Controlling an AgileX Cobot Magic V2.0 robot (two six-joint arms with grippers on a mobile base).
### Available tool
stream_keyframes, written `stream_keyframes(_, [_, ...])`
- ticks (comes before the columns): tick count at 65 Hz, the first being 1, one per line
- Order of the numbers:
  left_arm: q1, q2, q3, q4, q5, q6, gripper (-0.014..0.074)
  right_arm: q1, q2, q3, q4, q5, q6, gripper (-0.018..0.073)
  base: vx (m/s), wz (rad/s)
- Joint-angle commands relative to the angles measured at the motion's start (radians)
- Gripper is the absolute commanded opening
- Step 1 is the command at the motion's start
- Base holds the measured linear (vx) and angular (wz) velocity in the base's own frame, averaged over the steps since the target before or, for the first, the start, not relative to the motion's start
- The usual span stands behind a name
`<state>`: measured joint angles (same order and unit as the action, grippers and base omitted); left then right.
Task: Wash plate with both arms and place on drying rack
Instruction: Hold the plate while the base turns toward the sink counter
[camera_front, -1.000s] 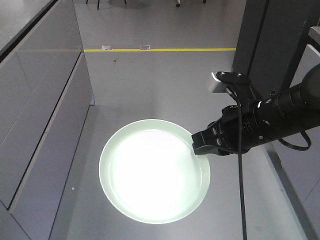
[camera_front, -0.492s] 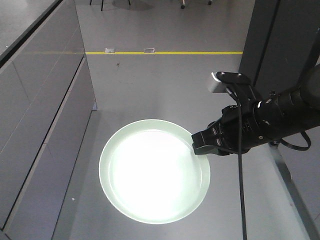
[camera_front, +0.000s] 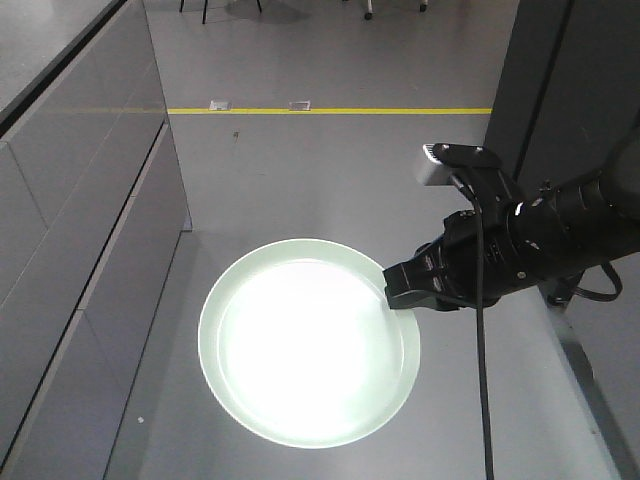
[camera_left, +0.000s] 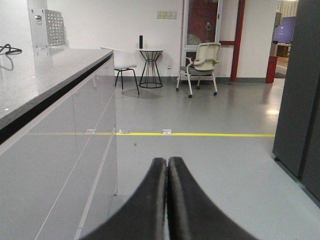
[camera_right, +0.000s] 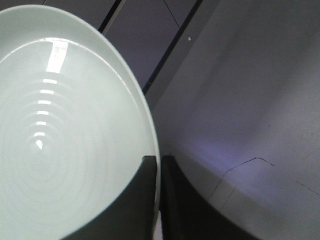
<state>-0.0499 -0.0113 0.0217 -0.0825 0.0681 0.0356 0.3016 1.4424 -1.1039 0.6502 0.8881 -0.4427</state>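
The pale mint-green plate (camera_front: 308, 342) hangs tilted above the grey floor, face toward the front camera and brightly lit. My right gripper (camera_front: 392, 292) is shut on the plate's right rim; in the right wrist view the rim (camera_right: 150, 135) runs between the two black fingers of that gripper (camera_right: 159, 161). The black right arm (camera_front: 540, 245) reaches in from the right, a light-grey box (camera_front: 440, 162) at its wrist. My left gripper (camera_left: 167, 161) shows only in the left wrist view, shut with nothing between its fingers, pointing down the room. The drying rack is out of view.
A grey cabinet run with a dark-edged countertop (camera_left: 45, 75) stands along the left (camera_front: 70, 220). A dark tall unit (camera_front: 570, 90) stands on the right. A yellow floor line (camera_front: 330, 110) crosses the floor ahead. Chairs (camera_left: 202, 62) and a small table (camera_left: 149, 65) stand far off.
The cabinets, yellow line and dark unit have shifted slightly in the front view, so the base has moved a little. Plate and right gripper hold the same place in the frame.
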Motion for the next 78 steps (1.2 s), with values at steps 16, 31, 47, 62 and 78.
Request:
stream_keyframes(16, [-0.002,-0.015,-0.026,-0.006,-0.077,-0.009,-0.0007,0.0,-0.036,-0.026,0.039,-0.026,-0.011,-0.0001,0.13,-0.07])
stream_keyframes(31, [-0.002,-0.015,-0.026,-0.006,-0.077,-0.009,-0.0007,0.0,-0.036,-0.026,0.039,-0.026,-0.011,-0.0001,0.13,-0.12])
stream_keyframes(47, [-0.002,-0.015,-0.026,-0.006,-0.077,-0.009,-0.0007,0.0,-0.036,-0.026,0.039,-0.026,-0.011,-0.0001,0.13,-0.19])
stream_keyframes(62, [-0.002,-0.015,-0.026,-0.006,-0.077,-0.009,-0.0007,0.0,-0.036,-0.026,0.039,-0.026,-0.011,-0.0001,0.11,-0.25])
stream_keyframes(78, [-0.002,-0.015,-0.026,-0.006,-0.077,-0.009,-0.0007,0.0,-0.036,-0.026,0.039,-0.026,-0.011,-0.0001,0.1,-0.3])
